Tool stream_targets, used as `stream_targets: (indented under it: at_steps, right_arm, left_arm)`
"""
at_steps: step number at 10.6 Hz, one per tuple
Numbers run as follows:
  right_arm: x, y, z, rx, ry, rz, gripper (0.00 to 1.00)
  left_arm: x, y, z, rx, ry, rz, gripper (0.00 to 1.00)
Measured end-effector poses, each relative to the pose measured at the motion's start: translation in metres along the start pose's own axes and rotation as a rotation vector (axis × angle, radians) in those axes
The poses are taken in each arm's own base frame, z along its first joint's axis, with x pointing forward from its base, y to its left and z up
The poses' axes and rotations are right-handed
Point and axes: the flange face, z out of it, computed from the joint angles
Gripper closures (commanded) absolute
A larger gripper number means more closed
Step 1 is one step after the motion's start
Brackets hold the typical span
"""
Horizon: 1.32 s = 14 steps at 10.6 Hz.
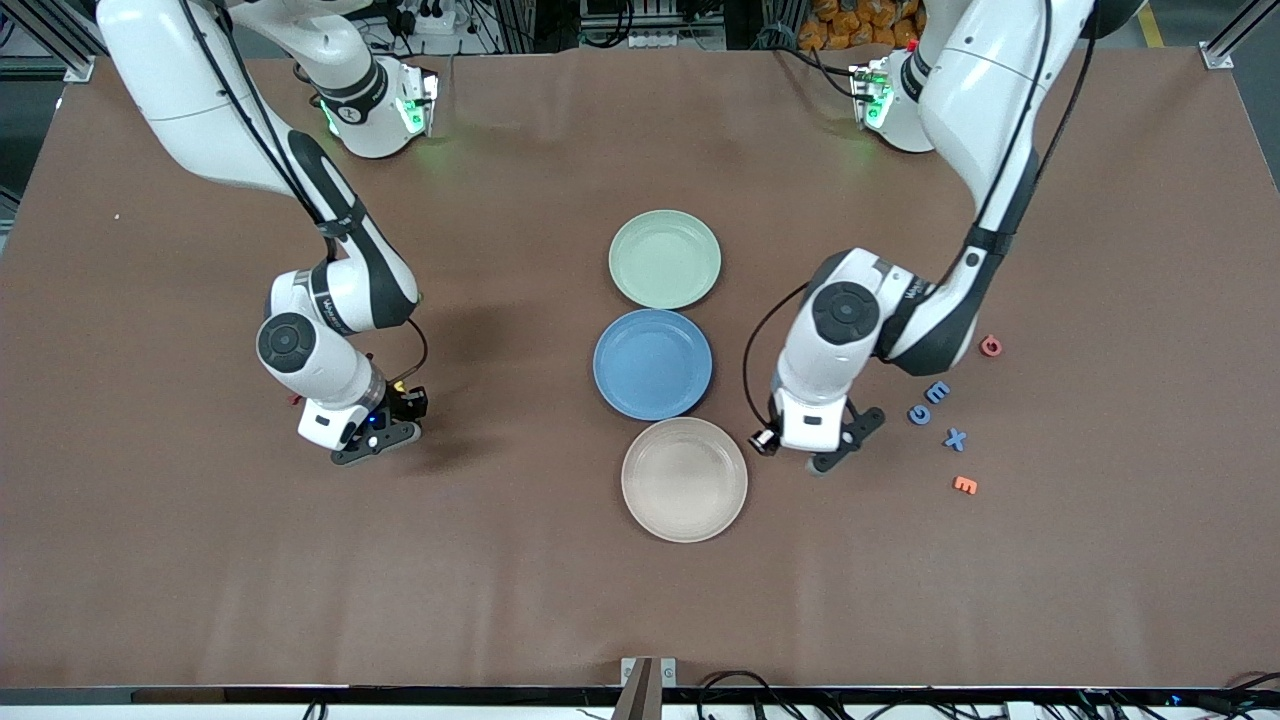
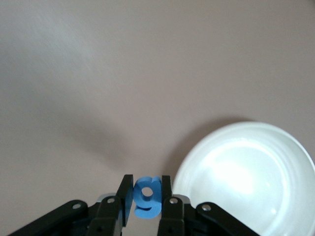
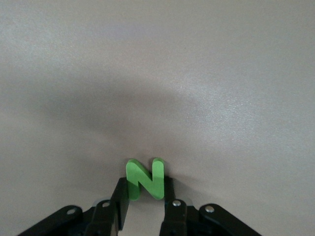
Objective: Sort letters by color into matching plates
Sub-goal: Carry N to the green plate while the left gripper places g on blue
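Foam, by the look of them, these chunky letters should be light and slightly yielding, best pinched by their side edges, as I am doing on both sides of the bench (image 1: 200, 560). Nearest the front camera sits the beige plate (image 1: 684, 480), with an orange letter (image 1: 965, 485) and a blue X (image 1: 956, 439) toward the left arm's end. My left tool (image 1: 800, 455) hangs just beside that beige plate, its fingers (image 2: 167, 196) closed on a blue g (image 2: 147, 195). My right tool (image 1: 378, 440), low over bare bench toward the right arm's end, is clamped on a green N (image 3: 145, 179); whether the N is lifted clear I cannot tell. Next out, the blue plate (image 1: 652, 364) lies empty, with two more blue letters (image 1: 928, 403) and a red one (image 1: 990, 346) beside the left arm. Farthest, the green plate (image 1: 665, 259) also holds nothing.
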Motion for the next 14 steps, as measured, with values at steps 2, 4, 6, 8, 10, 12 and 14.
stream_targets:
  at_steps: [2, 4, 6, 8, 10, 12, 14]
  right_arm:
    - [0.003, -0.001, -0.003, 0.000, 0.006, -0.002, 1.00]
    - [0.009, -0.008, -0.010, 0.002, 0.008, 0.015, 1.00]
    - [0.015, -0.028, -0.023, 0.007, -0.005, 0.030, 1.00]
    - [0.019, -0.057, -0.036, 0.010, -0.016, 0.065, 1.00]
    - [0.023, -0.100, -0.043, 0.029, -0.013, 0.097, 1.00]
    - [0.023, -0.146, -0.047, 0.061, -0.015, 0.128, 1.00]
    - [0.020, -0.182, -0.049, 0.086, -0.026, 0.151, 1.00]
  left_arm:
    - [-0.041, 0.021, -0.004, -0.018, -0.010, 0.009, 1.00]
    - [-0.079, 0.036, -0.006, -0.028, -0.025, 0.035, 1.00]
    - [-0.120, 0.045, -0.003, -0.027, -0.044, 0.077, 1.00]
    - [-0.149, 0.050, -0.001, -0.026, -0.053, 0.111, 0.38]
    - [-0.162, 0.052, 0.002, -0.023, -0.057, 0.136, 0.00]
    - [-0.168, 0.053, 0.007, -0.019, -0.057, 0.187, 0.00]
    - [-0.165, 0.052, 0.008, -0.018, -0.051, 0.195, 0.00]
